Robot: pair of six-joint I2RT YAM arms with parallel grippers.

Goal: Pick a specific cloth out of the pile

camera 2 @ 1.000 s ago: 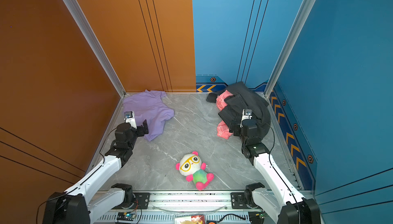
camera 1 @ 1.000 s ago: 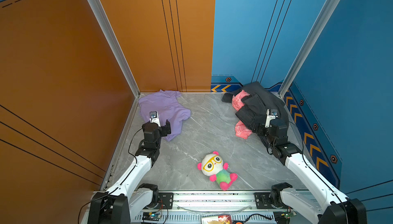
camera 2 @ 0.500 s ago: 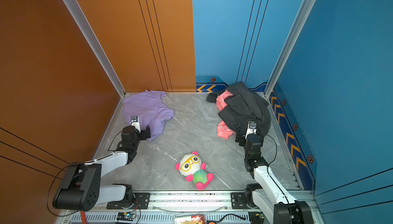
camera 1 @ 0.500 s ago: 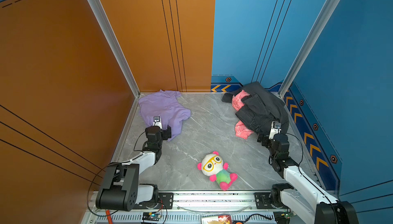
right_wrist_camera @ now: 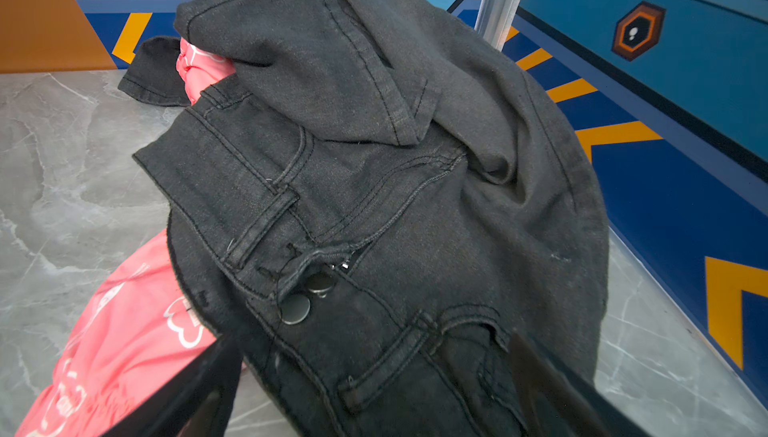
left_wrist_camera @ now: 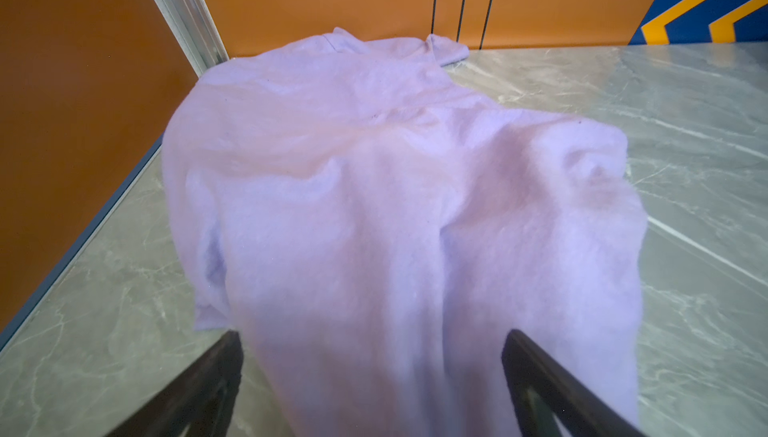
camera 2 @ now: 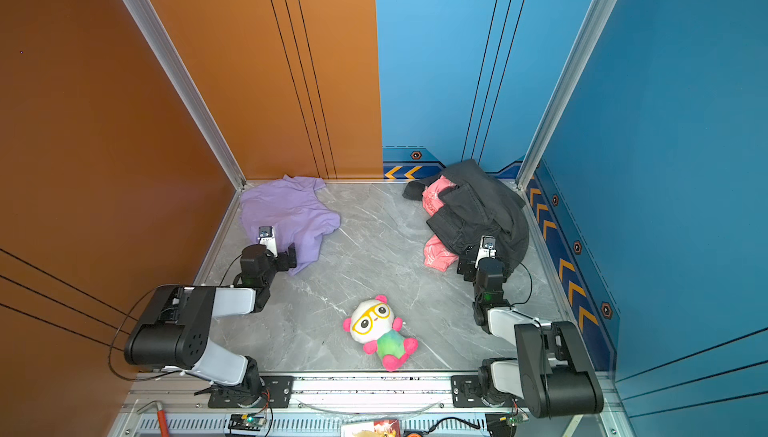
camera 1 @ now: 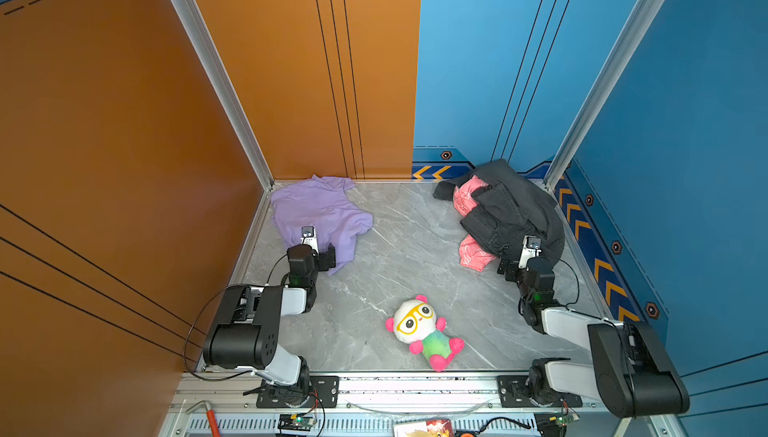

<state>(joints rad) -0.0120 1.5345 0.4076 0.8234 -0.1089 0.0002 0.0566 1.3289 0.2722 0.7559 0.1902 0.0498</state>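
The cloth (camera 1: 320,210) (camera 2: 291,210), a lavender T-shirt, lies spread in the far left corner, apart from the pile. My left gripper (camera 1: 318,250) (camera 2: 280,254) sits low at its near hem. In the left wrist view the gripper (left_wrist_camera: 374,335) is open, its jaws standing either side of the cloth (left_wrist_camera: 395,206) without closing on it. The pile, dark grey jeans (camera 1: 507,206) (camera 2: 478,206) over a pink garment (camera 1: 473,254) (camera 2: 436,254), fills the far right corner. My right gripper (camera 1: 521,262) (right_wrist_camera: 374,339) is open at the waistband of the jeans (right_wrist_camera: 374,185).
A plush panda toy (camera 1: 419,327) (camera 2: 374,322) lies near the front middle of the marble floor. Orange walls close the left and back, blue walls the right. Both arms are folded low beside the front rail (camera 1: 415,385).
Both arms have folded down low over the floor. The right gripper has come down at the waistband of the jeans. The left gripper has come down too. Both stay open.
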